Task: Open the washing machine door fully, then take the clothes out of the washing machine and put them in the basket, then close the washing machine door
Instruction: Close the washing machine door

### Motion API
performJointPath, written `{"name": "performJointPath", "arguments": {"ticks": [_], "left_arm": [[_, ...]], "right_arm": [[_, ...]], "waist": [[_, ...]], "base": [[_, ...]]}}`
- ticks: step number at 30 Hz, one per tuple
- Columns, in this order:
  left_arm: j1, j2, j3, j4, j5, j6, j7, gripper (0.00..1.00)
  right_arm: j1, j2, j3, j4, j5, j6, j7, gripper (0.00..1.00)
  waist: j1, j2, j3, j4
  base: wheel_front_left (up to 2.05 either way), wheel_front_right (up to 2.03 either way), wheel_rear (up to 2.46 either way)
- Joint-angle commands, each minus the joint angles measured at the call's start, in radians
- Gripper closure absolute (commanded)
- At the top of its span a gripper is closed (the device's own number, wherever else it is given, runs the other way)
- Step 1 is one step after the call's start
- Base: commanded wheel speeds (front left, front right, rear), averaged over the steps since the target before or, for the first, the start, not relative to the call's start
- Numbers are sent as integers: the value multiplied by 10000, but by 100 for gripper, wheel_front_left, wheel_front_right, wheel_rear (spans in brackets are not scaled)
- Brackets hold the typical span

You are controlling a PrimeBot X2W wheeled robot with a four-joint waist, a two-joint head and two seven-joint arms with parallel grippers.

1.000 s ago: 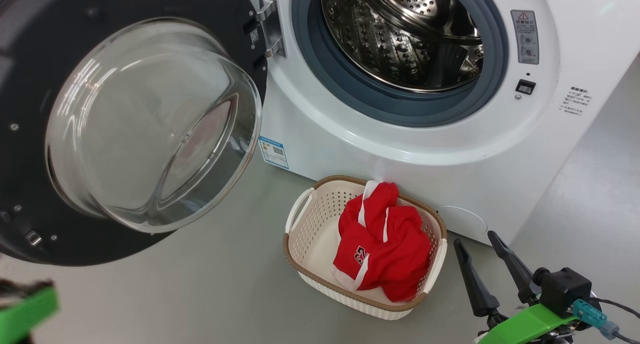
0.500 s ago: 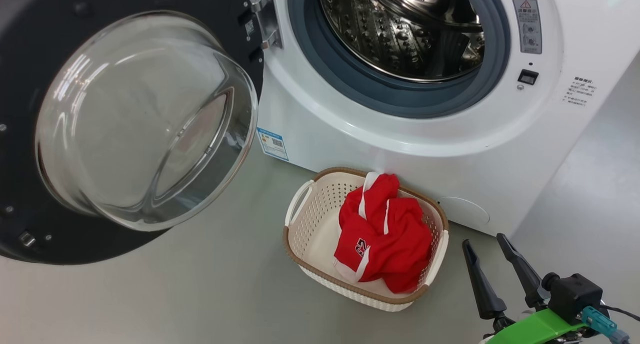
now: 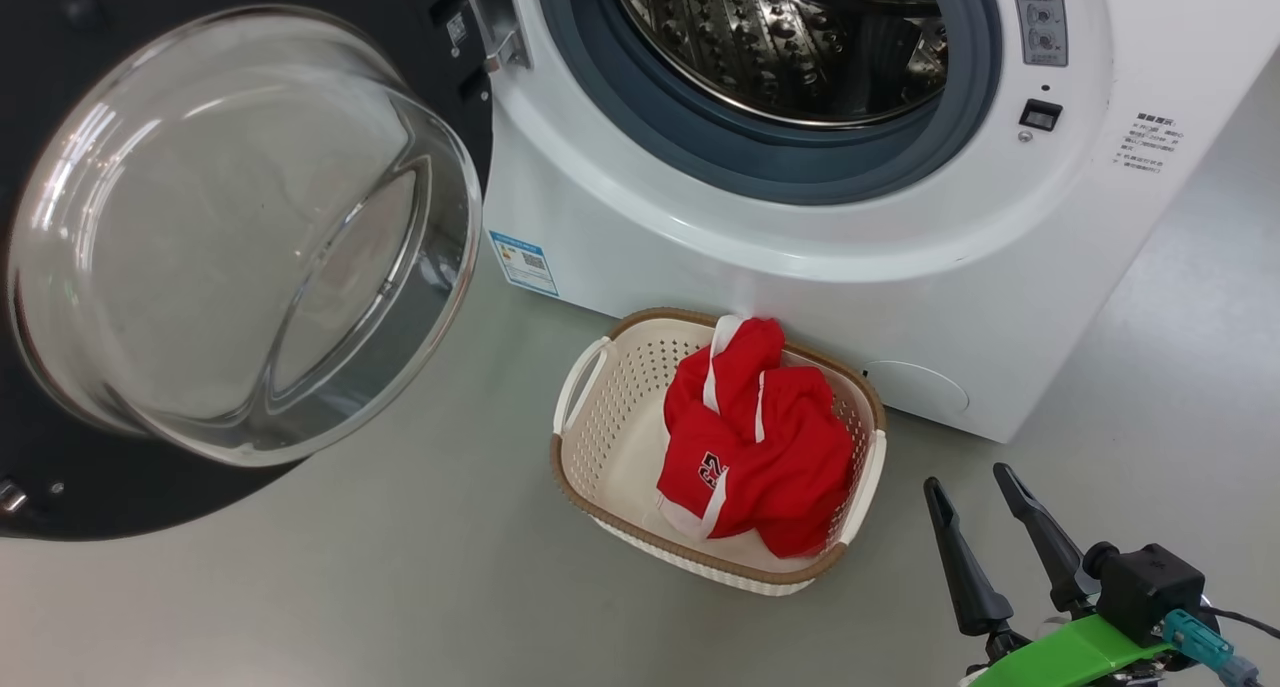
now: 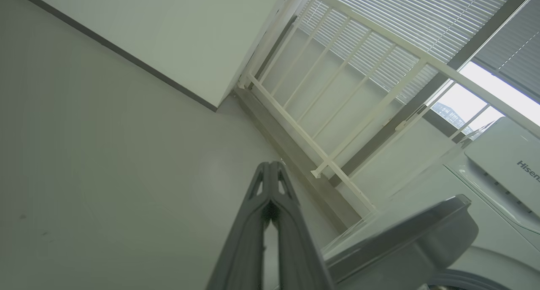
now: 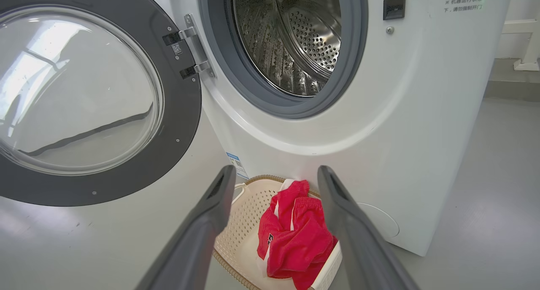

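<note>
At machine's foot, head view: basket [image 3: 610,422] is sitting just before the washing machine [image 3: 800,287], clothes [image 3: 760,447] lying bunched inside.
Door: washing machine door [image 3: 240,237] is hanging wide open at left.
Lower right: right gripper [image 3: 968,478] is hovering beside the basket, fingers spread wide, empty.
Left wrist view: left gripper [image 4: 270,165] is pointing toward a railing [image 4: 337,96], fingers pressed together on nothing.
Right wrist view: fingers are framing basket and clothes below the drum [image 5: 291,41].

clothes [image 3: 752,439] in basket [image 3: 600,437], basket before washing machine [image 3: 900,267], door [image 3: 430,87] swung left
</note>
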Motion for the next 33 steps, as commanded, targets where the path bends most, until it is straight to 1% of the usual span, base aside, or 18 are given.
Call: {"name": "performJointPath", "arguments": {"ticks": [1, 4, 8, 11, 15, 21, 26, 27, 28, 33], "left_arm": [[-319, 861, 85, -6, -137, -57, 408, 100], [-470, 979, -150, 609, -577, -57, 1677, 100], [-521, 1008, -425, 1064, -966, -57, 2987, 100], [-466, 993, -590, 1125, -1191, -57, 3670, 100], [-306, 968, -799, 884, -1469, -57, 4329, 100], [262, 925, -1307, -177, -1904, -57, 5332, 100], [1141, 898, -1723, -1566, -2404, -57, 6048, 100], [1474, 891, -1791, -2083, -2625, -57, 6198, 100], [1474, 891, -1791, -2083, -2625, -57, 6198, 100], [2175, 915, -2043, -3330, -3118, -57, 6624, 100]], "right_arm": [[-307, -90, 224, -239, -115, 65, -65, 0], [-307, -87, 244, -243, -120, 65, -65, 0], [-320, -93, 238, -259, -126, 65, -65, 0], [-330, -92, 233, -261, -127, 65, -65, 0], [-332, -82, 215, -252, -118, 65, -65, 0], [-308, -29, 192, -230, -121, 65, -65, 0], [-199, 40, 157, -230, -121, 65, -65, 0], [-164, 66, 137, -234, -125, 65, -65, 0], [-164, 66, 137, -234, -125, 65, -65, 0], [-106, 125, 119, -225, -114, 65, -65, 0]], "waist": [[0, 0, 22, -31], [0, 0, 62, -65], [0, 0, 123, -85], [0, 0, 147, -98], [0, 0, 135, -113], [0, 0, 19, -143], [0, 0, -133, -133], [0, 0, -183, -125], [0, 0, -183, -125], [0, 0, -323, -105]], "base": [[0, 0, 0], [0, 0, 0], [0, 0, 0], [0, 0, 0], [0, 0, 0], [0, 0, 0], [0, 0, 0], [0, 0, 0], [0, 0, 0], [0, 0, 0]]}}
